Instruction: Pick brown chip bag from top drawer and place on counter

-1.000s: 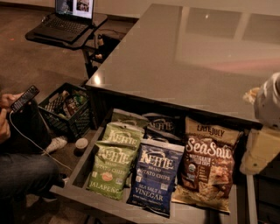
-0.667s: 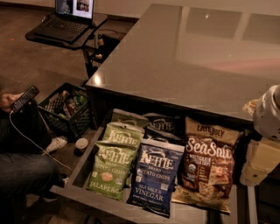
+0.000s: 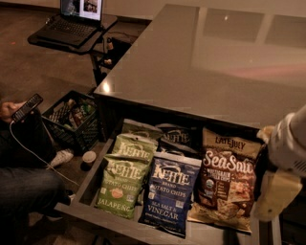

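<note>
I see the big glossy grey-brown counter [image 3: 205,62] filling the upper right, with window reflections on its surface. Below its dark front edge, the wide shallow dark-grey top drawer [image 3: 90,181] stands pulled out with chip bags lying flat in it.

At the left edge a seated person in dark trousers [image 3: 24,191] holds a black phone [image 3: 27,107] with a white cable trailing down. At the top left, a small black table [image 3: 71,38] carries an open laptop [image 3: 79,14]. A black plastic crate [image 3: 71,122] of mixed items sits on the floor between the person and the counter.

The large dark-brown and tan brown chip bag [image 3: 227,186] with white "Sea Salt" lettering lies at the right end of the drawer. Its left edge touches the blue Kettle vinegar bag [image 3: 169,194]. Left of that lies a green Kettle jalapeno bag [image 3: 119,184], which overlaps a second green bag [image 3: 136,146] behind it. A dark Kettle bag [image 3: 177,136] lies further back, near the counter.

The cream-and-tan gripper [image 3: 276,191] hangs at the right edge, just beside the brown bag's right side and over the drawer's end. It stands open, though I cannot tell exactly how wide, and it holds nothing.

A small round cup [image 3: 89,157] stands on the floor by the drawer's left wall.
</note>
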### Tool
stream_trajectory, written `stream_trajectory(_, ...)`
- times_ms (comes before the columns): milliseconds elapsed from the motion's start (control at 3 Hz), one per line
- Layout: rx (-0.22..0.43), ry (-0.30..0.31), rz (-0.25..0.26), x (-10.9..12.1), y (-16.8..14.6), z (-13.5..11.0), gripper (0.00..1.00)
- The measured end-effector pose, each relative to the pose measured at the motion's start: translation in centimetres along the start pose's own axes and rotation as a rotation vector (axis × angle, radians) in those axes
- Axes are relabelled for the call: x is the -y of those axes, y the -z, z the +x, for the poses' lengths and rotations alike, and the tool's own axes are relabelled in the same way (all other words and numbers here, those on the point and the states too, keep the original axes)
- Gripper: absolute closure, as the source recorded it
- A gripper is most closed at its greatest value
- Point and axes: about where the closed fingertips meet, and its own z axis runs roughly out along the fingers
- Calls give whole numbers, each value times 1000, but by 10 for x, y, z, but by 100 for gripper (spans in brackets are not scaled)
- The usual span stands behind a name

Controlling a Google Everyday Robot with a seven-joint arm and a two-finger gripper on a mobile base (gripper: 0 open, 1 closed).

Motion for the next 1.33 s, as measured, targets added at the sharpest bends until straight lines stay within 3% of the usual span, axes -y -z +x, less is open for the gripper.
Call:
stream_trajectory(667, 29, -45, -43, -22, -69, 2, 0)
stream_trajectory(1000, 28, -47, -44, -21, -70, 2, 0)
stream_trajectory(1333, 43, -39, 3, -19, -77, -2, 0)
